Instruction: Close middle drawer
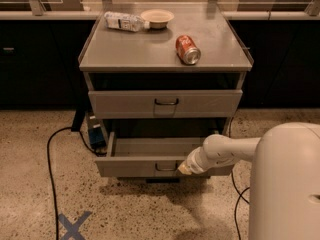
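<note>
The middle drawer (135, 165) is pulled well out of the grey cabinet, its inside showing. It has a short front panel with a small dark wire handle (165, 167). My gripper (184, 169) is at the end of the white arm (225, 151), which reaches in from the right. It sits against the drawer's front panel, just right of the handle. The taller-fronted drawer (165, 104) above stands slightly out. The lowest drawer is hidden under the open one.
On the cabinet top (130, 51) lie a red soda can (187, 49), a plastic bottle (123, 21) and a bowl (157, 18). A black cable (50, 154) runs over the floor at left, near a blue tape cross (73, 226). My white body (287, 184) fills the lower right.
</note>
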Motion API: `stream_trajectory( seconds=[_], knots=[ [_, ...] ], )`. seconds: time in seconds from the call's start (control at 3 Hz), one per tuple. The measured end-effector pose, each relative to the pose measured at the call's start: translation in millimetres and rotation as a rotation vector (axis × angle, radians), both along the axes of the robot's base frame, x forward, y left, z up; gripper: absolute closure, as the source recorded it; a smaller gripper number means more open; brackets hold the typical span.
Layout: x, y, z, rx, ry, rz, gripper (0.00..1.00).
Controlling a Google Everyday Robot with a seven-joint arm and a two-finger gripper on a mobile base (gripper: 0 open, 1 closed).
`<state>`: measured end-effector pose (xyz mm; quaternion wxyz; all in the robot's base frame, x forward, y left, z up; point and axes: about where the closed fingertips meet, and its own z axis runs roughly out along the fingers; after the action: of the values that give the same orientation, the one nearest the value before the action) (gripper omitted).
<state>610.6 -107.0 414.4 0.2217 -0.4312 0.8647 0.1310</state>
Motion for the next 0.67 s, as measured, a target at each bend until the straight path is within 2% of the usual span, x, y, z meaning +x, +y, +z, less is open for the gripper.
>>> stream_trajectory(
  seconds=[0.33, 0.67],
  knots=[
    [9, -1, -2, -0.008, -0.013, -0.008, 1.00],
    [35, -5, -1, 0.000, -0.054, -0.041, 1.00]
  ],
)
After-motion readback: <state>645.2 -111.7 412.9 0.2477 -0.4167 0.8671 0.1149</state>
